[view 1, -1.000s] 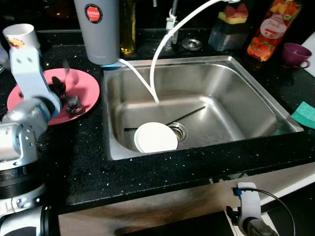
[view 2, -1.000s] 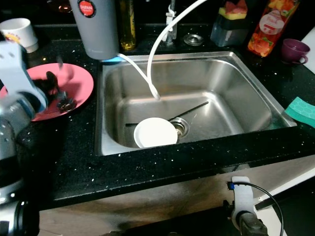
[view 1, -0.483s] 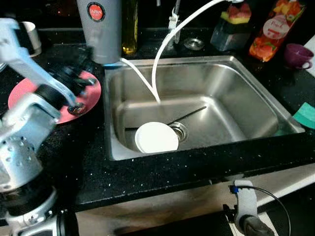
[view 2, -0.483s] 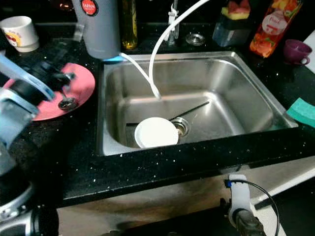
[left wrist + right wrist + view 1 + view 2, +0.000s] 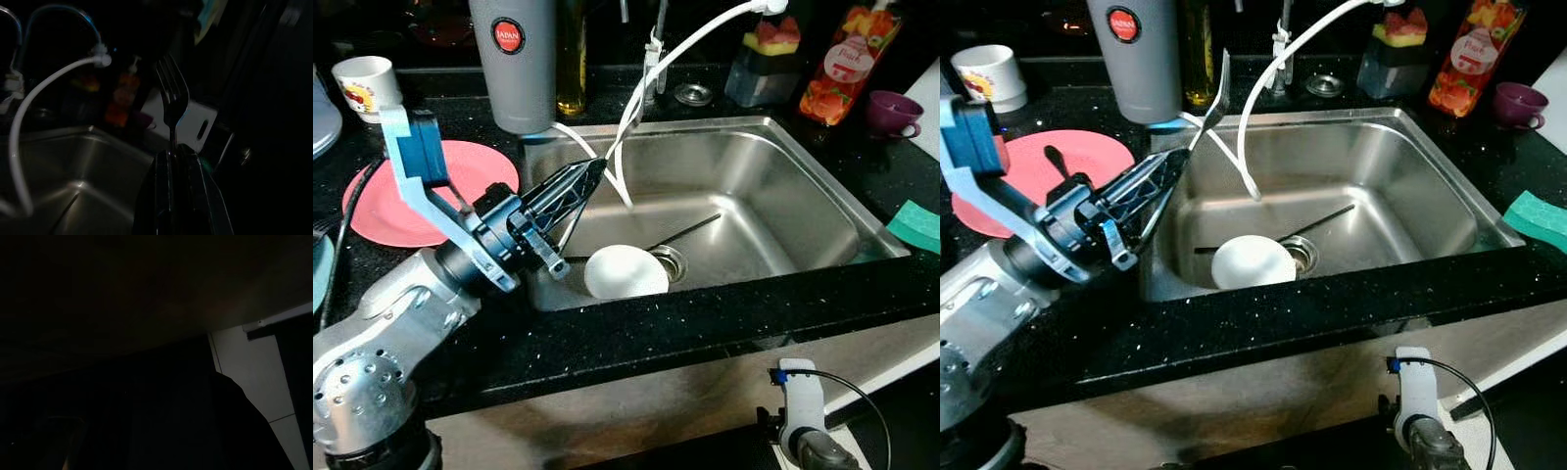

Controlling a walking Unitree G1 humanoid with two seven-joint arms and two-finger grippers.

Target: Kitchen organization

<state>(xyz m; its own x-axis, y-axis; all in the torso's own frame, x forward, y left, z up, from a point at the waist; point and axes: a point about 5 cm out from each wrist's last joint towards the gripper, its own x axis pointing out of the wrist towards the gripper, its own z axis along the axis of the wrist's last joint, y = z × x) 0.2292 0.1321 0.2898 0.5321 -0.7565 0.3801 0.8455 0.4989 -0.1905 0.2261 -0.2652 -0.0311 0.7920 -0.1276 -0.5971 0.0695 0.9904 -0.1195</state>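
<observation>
Fork (image 5: 172, 100) juts from the left pincer (image 5: 1170, 168), clamped between its fingertips over the sink (image 5: 783, 196).

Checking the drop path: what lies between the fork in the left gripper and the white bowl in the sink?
In the right eye view, bare steel sink wall separates the fork in the left gripper from the white bowl; the white hose hangs just beside.

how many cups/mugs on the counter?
2. A white printed cup sits at the far left behind the pink plate; a purple mug sits at the far right beside the soap bottle. Others may be hidden.
</observation>
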